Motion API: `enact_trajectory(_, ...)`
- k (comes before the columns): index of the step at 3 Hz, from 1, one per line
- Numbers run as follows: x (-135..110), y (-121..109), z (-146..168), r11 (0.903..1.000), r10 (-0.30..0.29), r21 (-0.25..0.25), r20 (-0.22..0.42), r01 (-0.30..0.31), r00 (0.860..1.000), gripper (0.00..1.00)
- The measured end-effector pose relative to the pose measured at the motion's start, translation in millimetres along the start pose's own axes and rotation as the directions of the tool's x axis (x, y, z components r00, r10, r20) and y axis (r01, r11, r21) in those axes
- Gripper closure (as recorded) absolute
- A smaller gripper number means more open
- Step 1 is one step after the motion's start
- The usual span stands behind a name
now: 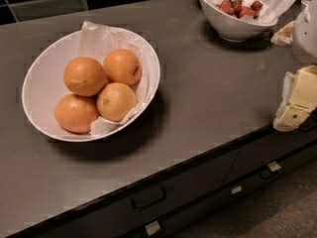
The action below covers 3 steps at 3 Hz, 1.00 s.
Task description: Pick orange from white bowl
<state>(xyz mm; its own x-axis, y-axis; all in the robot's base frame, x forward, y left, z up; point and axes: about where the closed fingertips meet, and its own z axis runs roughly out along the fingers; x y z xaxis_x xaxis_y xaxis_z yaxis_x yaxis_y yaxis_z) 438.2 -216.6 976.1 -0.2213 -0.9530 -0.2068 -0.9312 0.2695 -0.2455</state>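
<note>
The white bowl [42,83] is wide and shallow with a slanted rim. It stands at the left of the dark counter, lined with crinkled white paper [99,38]. Several oranges lie in it, touching each other: one at the back right [122,66], one at the back left [84,76], one at the front right [116,101] and one at the front left [76,113]. My gripper [296,102] shows as pale yellow-white parts at the right edge of the view. It hangs over the counter's front edge, far to the right of the bowl, and nothing shows in it.
A smaller, deeper white bowl [233,29] with red berries [240,6] on paper stands at the back right. The dark counter [208,93] ends in a front edge above dark drawers with handles [148,198]. A dark tiled wall runs along the back.
</note>
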Motion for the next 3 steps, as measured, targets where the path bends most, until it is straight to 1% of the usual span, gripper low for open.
enact_trajectory(1, -2, -1, 0, 1.0000, -0.006, 0.003, 0.008, 0.006, 1.000, 0.00)
enact_trajectory(2, -31, -9, 14, 0.9987, -0.052, 0.004, 0.072, 0.052, 0.996, 0.00)
enact_trajectory(3, -74, -16, 27, 0.9914, -0.130, 0.004, 0.140, 0.131, 0.982, 0.00)
